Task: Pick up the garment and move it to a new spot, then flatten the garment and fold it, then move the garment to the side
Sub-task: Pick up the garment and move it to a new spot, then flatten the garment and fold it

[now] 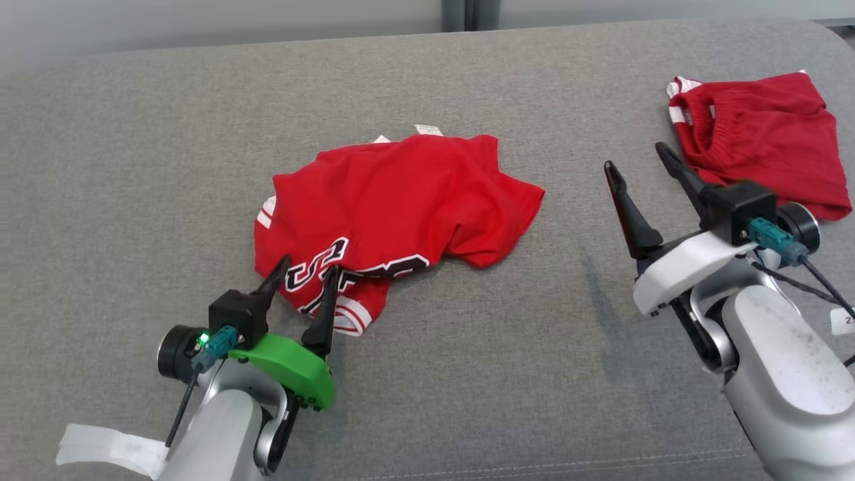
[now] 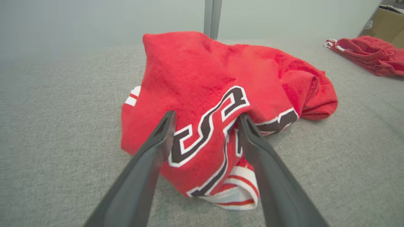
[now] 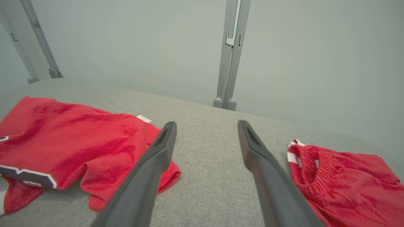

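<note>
Reaching low from near edge, left gripper [image 1: 308, 266] spread, fingers straddling lettered hem of crumpled red jersey [image 1: 401, 194] mid grey cushion [image 1: 133, 167]; no contact. Right gripper [image 1: 634, 156] hovering, spread, beside red shorts [image 1: 761, 133].

The jersey [image 1: 401, 200] lies in a heap on the middle of the cushion [image 1: 167, 133], with its label [image 1: 427, 129] at the far edge. The shorts [image 1: 761, 140] lie on the same cushion, well apart to the right and a little farther back. The left gripper [image 1: 308, 265] is at the jersey's near left corner, one finger on either side of a fold there, just above the cloth. The right gripper [image 1: 635, 156] hangs over bare cushion between the two garments, nearer the shorts; in the head view its wrist covers their near edge. Behind the cushion stands a wall [image 1: 200, 20], with a post [image 1: 471, 13] behind the jersey.
</note>
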Available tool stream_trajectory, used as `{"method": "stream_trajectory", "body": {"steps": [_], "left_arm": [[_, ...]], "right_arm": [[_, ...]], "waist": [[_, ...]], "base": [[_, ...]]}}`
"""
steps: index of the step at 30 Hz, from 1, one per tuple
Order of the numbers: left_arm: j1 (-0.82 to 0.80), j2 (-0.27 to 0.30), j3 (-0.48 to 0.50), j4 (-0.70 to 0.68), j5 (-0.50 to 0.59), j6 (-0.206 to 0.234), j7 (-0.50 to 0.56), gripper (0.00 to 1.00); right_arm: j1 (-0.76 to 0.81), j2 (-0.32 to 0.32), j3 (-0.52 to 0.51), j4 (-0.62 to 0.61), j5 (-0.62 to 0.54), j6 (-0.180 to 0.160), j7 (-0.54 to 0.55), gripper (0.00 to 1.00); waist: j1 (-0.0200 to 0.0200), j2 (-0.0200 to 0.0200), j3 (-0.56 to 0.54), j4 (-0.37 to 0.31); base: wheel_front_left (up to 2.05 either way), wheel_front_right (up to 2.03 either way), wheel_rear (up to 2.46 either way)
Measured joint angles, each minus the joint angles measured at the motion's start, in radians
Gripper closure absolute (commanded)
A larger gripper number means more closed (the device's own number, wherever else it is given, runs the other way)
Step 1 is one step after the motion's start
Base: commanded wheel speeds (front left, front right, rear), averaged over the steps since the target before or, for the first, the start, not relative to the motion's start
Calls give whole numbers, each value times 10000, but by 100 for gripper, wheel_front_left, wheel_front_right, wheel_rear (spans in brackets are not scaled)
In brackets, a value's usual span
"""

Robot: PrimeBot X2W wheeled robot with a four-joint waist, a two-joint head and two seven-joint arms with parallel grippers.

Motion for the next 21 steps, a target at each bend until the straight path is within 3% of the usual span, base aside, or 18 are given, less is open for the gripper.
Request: {"method": "stream_trajectory", "body": {"steps": [10,21], "left_arm": [[332,-174,502,-2015,-316,100,-27,0],[1020,-178,727,-3438,-313,357,-29,0]], "right_arm": [[-1426,-407,-115,1114,374,771,1461,0],[-2505,-1003,-384,2571,838,1001,2824,0]], "waist": [[0,0,121,1092],[0,0,577,2470]], "base": [[0,0,0],[0,0,0]]}}
